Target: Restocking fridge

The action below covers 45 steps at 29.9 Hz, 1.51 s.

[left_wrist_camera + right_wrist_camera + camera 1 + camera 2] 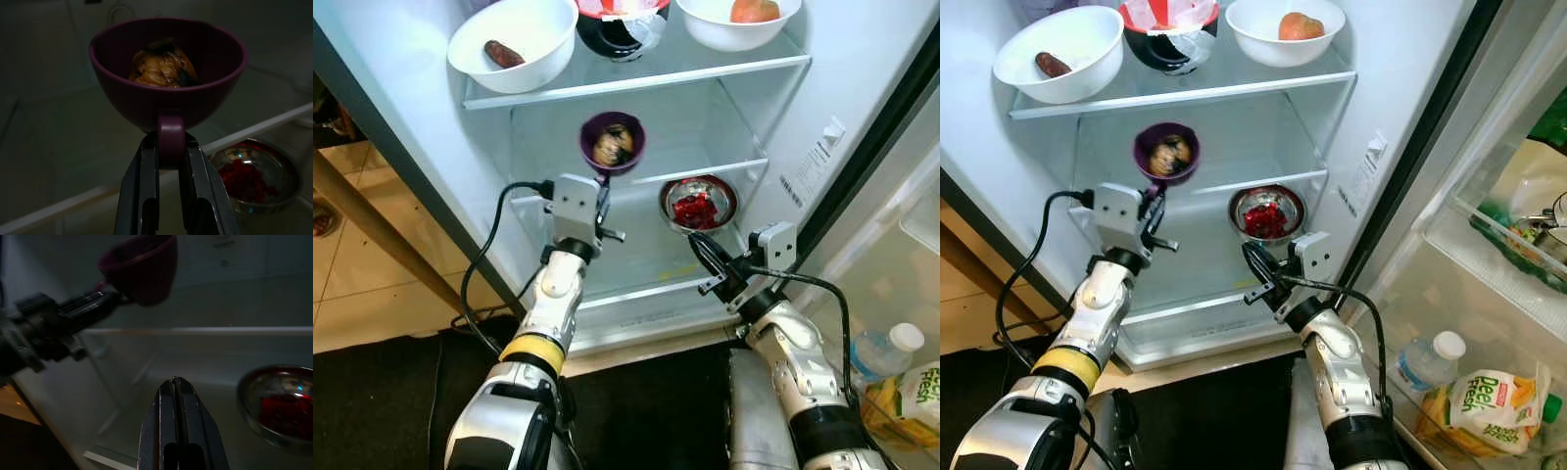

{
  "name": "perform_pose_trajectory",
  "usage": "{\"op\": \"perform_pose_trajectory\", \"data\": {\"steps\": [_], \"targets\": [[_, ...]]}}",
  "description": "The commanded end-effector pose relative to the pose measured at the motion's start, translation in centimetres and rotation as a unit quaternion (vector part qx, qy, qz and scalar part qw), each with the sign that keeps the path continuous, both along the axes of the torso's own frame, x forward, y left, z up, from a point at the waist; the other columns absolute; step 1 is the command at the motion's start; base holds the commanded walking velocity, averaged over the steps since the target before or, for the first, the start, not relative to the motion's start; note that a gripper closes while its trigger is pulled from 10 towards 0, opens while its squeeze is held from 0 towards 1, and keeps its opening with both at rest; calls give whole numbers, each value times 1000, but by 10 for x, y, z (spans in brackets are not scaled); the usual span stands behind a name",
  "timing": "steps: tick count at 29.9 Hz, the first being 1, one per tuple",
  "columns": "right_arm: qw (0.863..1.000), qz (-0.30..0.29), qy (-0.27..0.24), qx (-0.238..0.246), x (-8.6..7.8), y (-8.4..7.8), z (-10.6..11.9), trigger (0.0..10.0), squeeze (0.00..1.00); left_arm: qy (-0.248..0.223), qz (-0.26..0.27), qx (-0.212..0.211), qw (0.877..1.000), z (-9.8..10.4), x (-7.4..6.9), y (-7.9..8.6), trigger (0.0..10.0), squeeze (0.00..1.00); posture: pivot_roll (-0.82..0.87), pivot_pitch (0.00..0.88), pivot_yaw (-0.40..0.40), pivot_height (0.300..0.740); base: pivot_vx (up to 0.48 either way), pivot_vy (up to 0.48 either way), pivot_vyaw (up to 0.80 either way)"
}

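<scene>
Left gripper (168, 147) clamps purple cup (168, 68); contents murky.

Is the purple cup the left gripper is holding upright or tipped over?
Upright. The purple cup sits level with its mouth up, food still inside, while the left gripper clamps its handle from the front.

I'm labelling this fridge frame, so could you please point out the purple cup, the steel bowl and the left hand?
purple cup (613, 143), left eye view, on its inner rim and food.
steel bowl (698, 203), left eye view, on its red contents' edge.
left hand (170, 161), left wrist view, between the fingertips at the cup's handle.
</scene>
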State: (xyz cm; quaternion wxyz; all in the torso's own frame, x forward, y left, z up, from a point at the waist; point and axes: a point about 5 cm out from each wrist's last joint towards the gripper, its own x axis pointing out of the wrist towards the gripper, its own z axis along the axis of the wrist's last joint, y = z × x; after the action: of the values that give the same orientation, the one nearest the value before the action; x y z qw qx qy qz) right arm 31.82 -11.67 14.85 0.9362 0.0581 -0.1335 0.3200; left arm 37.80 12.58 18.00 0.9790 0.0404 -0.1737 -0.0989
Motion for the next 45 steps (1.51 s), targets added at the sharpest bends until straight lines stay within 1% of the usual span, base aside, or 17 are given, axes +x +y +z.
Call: {"op": "perform_pose_trajectory", "data": {"steps": [1,7,8,9,12,16,17,19,22,23,25,31,33,34,36,39,45], "targets": [[1000,12,8,4,-5,2,-1,10000,0,12,27,-19,999,-1,2,12,10000,0,-144,307,33,480,0,0,0],[1000,21,6,6,-12,2,6,10000,0,22,32,-35,999,-2,5,5,10000,0,-161,336,33,480,0,0,0],[1000,24,6,6,-17,2,9,10000,0,30,40,-47,998,-3,7,1,10000,0,-173,352,34,480,0,0,0],[1000,26,8,5,-21,1,11,10000,0,37,56,-60,996,-2,9,3,10000,0,-179,361,32,480,0,0,0],[1000,27,9,4,-22,1,12,10000,0,38,60,-62,996,-2,10,4,10000,0,-179,361,32,480,0,0,0],[999,31,12,3,-28,1,16,10000,0,48,94,-70,992,2,15,15,10000,0,-193,383,29,480,0,0,0],[999,31,12,3,-28,1,16,10000,0,48,94,-70,992,2,15,15,10000,0,-193,383,29,480,0,0,0],[999,34,11,3,-31,2,20,10000,0,49,112,-70,990,7,18,23,10000,0,-205,394,27,480,0,0,0],[999,35,10,3,-33,2,22,10000,0,47,118,-71,989,10,20,26,10000,0,-211,400,26,480,0,0,0],[999,35,11,2,-35,2,25,10000,0,39,130,-73,988,19,23,31,10000,0,-214,404,25,480,0,0,0],[999,36,12,2,-37,2,27,10000,0,32,138,-73,987,26,25,36,10000,0,-216,407,25,480,0,0,0],[999,38,12,2,-38,3,30,10000,0,23,148,-72,986,34,26,42,10000,0,-219,412,21,480,0,0,0],[999,42,11,3,-39,4,31,10000,0,19,155,-70,985,37,27,46,10000,0,-221,415,20,480,0,0,0],[999,51,8,5,-42,6,34,10000,0,17,164,-69,984,40,27,52,10000,0,-223,416,19,480,0,0,0],[999,51,8,5,-42,6,34,10000,0,17,164,-69,984,40,27,52,10000,0,-223,416,19,480,0,0,0],[997,79,1,4,-48,14,41,10000,0,19,183,-71,980,41,27,65,10000,0,-238,418,17,480,0,0,0],[996,90,0,3,-52,17,45,10000,0,16,195,-66,979,45,27,72,10000,0,-252,416,13,480,0,0,0]]}}
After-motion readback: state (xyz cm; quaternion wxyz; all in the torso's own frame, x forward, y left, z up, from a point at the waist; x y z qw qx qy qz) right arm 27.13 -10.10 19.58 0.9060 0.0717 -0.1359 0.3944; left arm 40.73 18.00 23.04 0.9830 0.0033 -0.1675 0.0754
